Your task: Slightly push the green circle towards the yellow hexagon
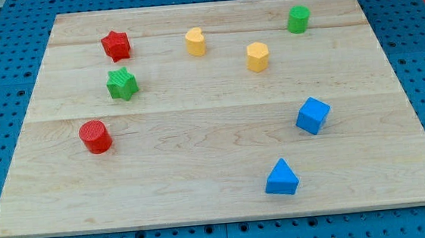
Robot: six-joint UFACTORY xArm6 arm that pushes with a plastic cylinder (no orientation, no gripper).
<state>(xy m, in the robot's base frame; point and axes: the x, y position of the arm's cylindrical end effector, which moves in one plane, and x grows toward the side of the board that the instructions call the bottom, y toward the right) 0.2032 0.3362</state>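
On the wooden counter (215, 157) a red star (115, 45) lay above a green star (122, 84), with a red cylinder (95, 136) lower. A yellow block (195, 42), perhaps heart-shaped, sat near the top. A blue cube (312, 116) and blue triangle (281, 178) stood right.

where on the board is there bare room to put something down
The widest bare patch is the board's lower middle, between the red circle and the blue triangle. Also free: the strip right of the blue cube. The top band is crowded, from the red star to the green circle.
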